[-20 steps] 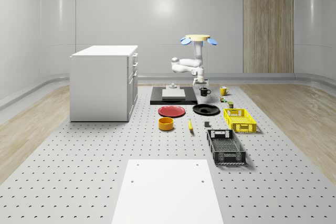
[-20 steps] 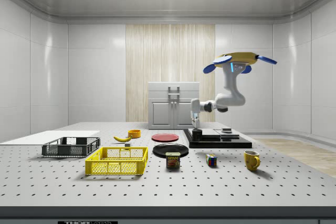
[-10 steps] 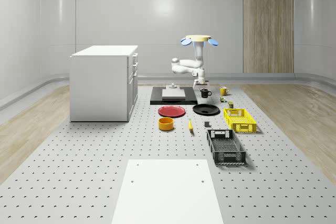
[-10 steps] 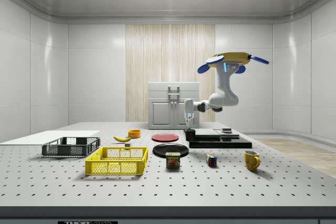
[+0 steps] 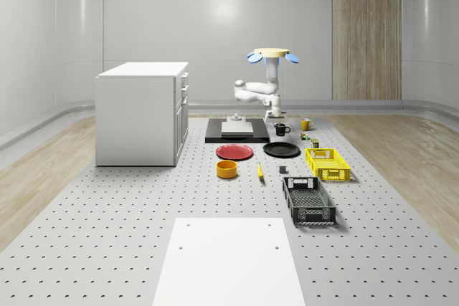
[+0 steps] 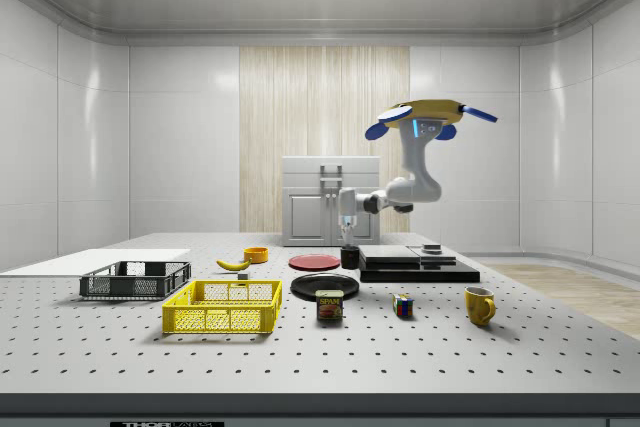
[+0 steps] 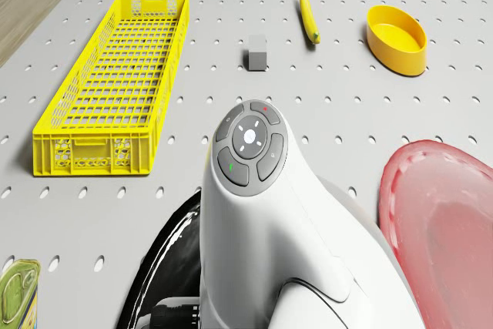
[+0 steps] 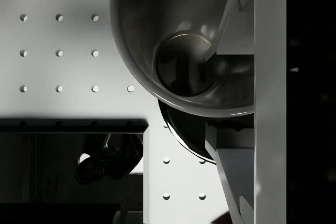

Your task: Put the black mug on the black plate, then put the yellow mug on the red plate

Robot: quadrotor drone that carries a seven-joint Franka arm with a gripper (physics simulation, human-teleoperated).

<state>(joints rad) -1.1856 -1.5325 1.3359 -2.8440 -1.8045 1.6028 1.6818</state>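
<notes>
The black mug (image 5: 281,130) (image 6: 349,257) hangs from my gripper (image 5: 276,118) (image 6: 347,235), which is shut on its wall. In the wrist view one finger (image 8: 239,19) reaches inside the mug (image 8: 178,40) and the other finger (image 8: 231,177) presses from outside. The mug is just above the far edge of the black plate (image 5: 281,150) (image 6: 325,286) (image 7: 166,267) (image 8: 181,132). The drone (image 5: 271,54) (image 6: 430,117) hovers above and behind it. The red plate (image 5: 235,152) (image 6: 314,262) (image 7: 447,221) lies beside the black one. The yellow mug (image 5: 305,124) (image 6: 479,304) stands on the table.
A black platform (image 5: 237,130) (image 6: 420,267) lies behind the plates, a white cabinet (image 5: 143,112) at the whole-scene view's left. Nearby are a yellow crate (image 5: 327,164) (image 7: 115,82), black crate (image 5: 308,200), yellow bowl (image 5: 226,169) (image 7: 397,36), banana (image 5: 259,170) (image 7: 308,15), a can (image 6: 329,305) and a cube (image 6: 402,305).
Drone and arm have shifted toward the side view's left, carrying the black mug away from the black platform and nearer the black plate.
</notes>
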